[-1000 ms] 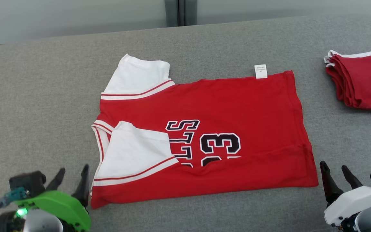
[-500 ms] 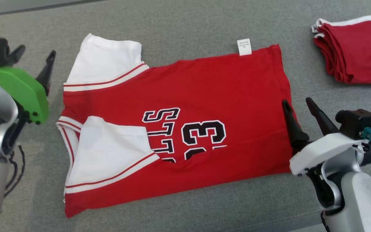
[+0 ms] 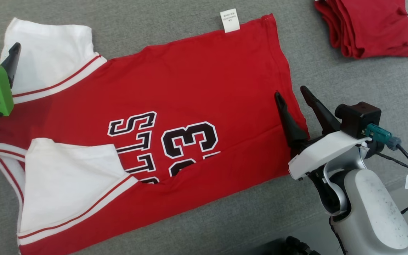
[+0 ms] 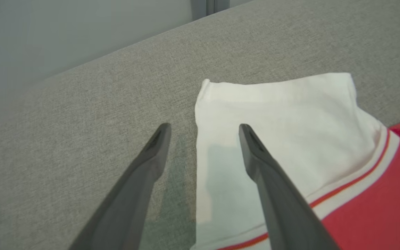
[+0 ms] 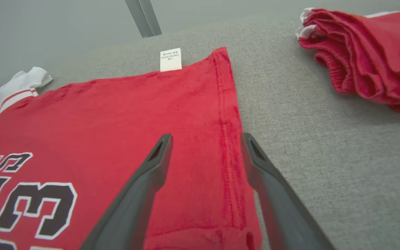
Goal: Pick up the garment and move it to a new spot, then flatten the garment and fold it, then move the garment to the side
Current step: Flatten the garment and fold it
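Both arms have come forward from the near edge of the bench (image 3: 349, 81) to the red basketball jersey (image 3: 197, 81); it lies flat mid-bench, its near side folded up over the lettering and its near white sleeve (image 3: 69, 177) turned in over the chest; the head camera has dipped too, so the cloth's shift in that view is not its own. The right end effector (image 3: 290, 91), fingers spread and empty, straddles the stitched bottom hem (image 5: 226, 132); the left end effector (image 4: 204, 125), likewise spread, straddles the outer edge of the far white sleeve (image 4: 273, 114); I judge the far side's fold comes next. The jersey is soft matt knit with red-striped cuffs and black, white-edged print; the bench cover is coarse grey weave; beyond, a small white care label (image 3: 229, 20) pokes out; a stack of folded red garments (image 3: 370, 28) slumps far right.
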### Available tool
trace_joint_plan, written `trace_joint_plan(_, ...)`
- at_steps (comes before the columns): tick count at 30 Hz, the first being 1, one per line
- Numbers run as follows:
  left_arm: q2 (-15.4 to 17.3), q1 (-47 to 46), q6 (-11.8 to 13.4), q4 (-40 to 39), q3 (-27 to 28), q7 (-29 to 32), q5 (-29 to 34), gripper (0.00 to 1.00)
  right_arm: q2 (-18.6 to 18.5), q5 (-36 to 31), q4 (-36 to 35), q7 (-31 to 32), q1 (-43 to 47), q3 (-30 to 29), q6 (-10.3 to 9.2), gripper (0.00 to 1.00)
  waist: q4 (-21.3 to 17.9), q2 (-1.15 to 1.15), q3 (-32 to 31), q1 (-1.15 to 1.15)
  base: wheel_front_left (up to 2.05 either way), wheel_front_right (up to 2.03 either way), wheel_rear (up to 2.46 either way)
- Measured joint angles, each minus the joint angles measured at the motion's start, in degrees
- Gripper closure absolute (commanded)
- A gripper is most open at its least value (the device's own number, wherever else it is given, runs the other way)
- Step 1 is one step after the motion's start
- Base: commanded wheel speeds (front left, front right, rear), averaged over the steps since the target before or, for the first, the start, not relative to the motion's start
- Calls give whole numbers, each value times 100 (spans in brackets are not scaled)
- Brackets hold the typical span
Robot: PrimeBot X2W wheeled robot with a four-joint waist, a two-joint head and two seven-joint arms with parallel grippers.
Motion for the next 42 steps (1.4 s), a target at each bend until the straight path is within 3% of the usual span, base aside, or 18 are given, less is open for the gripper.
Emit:
trace_joint_plan(8,116,19,20,88,63,-99,-27,0,-12,54,103,-134,-147,188,0,0,-283,0,289,0,0,0,0)
trace_joint_plan(14,182,-231,221,287,89,-93,102,0,-67,89,131,-141,-417,357,0,0,-373,0,407,0,0,0,0)
trace_joint_plan(19,187,-455,237,465,40,-31,131,0,-127,89,137,-140,-560,414,0,0,-417,0,481,0,0,0,0)
trace_joint_plan(20,178,-497,235,495,25,-9,129,22,-152,88,143,-136,-586,423,0,0,-419,0,491,0,0,0,0)
trace_joint_plan(21,164,-528,233,520,7,23,124,56,-172,87,160,-120,-607,428,0,0,-416,0,495,0,0,0,0)
trace_joint_plan(23,114,-599,213,579,-43,70,101,100,-240,69,212,-68,-708,430,0,0,-398,0,492,0,0,0,0)
trace_joint_plan(32,-122,-694,137,646,-186,-129,-13,100,-590,-163,710,342,-1674,481,0,0,-181,0,416,0,0,0,0)
trace_joint_plan(42,-535,-704,73,552,-301,-794,-207,100,-786,-414,2076,762,-2776,501,0,0,382,0,278,0,0,0,0)
